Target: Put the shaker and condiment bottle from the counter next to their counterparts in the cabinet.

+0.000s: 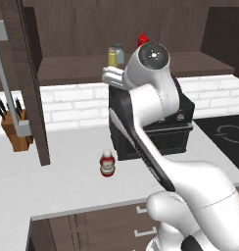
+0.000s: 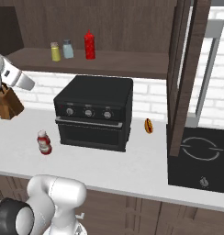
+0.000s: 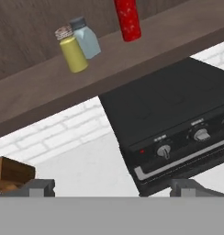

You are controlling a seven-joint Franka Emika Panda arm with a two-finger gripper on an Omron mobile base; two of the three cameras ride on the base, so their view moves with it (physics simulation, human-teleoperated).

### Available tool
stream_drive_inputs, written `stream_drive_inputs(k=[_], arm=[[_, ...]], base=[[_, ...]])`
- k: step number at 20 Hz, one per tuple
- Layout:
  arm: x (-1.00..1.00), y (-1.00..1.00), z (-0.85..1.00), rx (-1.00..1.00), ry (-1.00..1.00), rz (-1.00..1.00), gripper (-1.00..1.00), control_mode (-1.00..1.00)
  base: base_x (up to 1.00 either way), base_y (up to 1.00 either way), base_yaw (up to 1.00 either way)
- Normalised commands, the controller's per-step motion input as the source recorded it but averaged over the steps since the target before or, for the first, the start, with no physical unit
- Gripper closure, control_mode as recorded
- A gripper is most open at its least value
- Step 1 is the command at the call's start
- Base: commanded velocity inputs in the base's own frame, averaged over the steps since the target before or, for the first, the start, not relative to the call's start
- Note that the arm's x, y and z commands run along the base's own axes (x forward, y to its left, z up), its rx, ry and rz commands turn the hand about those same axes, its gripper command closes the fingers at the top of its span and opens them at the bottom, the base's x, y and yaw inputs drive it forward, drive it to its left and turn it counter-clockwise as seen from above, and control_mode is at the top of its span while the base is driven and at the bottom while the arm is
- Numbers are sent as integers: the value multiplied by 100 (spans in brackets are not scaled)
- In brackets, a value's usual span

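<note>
The yellow shaker [image 3: 73,50] stands upright on the cabinet shelf [image 3: 40,92], touching or nearly touching the blue-grey shaker [image 3: 86,37] behind it. The tall red squeeze bottle [image 3: 127,18] stands a little to their right. The base views show the same trio: yellow shaker [image 2: 55,52], blue-grey shaker [image 2: 67,48], red bottle [image 2: 89,45]. The squat red condiment bottle [image 1: 107,163] [image 2: 44,142] stands upright on the counter [image 1: 58,186], left of the oven's front. My gripper [image 3: 113,187] is open and empty, pulled back below and in front of the shelf.
A black countertop oven [image 2: 93,112] sits under the shelf. A knife block [image 1: 16,130] stands at the counter's left. A hot dog [image 2: 148,125] lies right of the oven, beside a cooktop [image 2: 198,156]. An open cabinet door [image 1: 28,83] hangs over the counter.
</note>
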Motion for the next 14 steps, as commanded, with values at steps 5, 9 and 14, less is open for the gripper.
stream_drive_inputs(k=[5, 9, 14], arm=[[-54, 3, -37, -1, 1, 0, -100, -100], [-11, 4, -26, -1, 9, 0, -100, -100], [-5, 0, -40, 0, 4, -2, -100, -100]], base=[[0, 0, 0], [0, 0, 0], [0, 0, 0]])
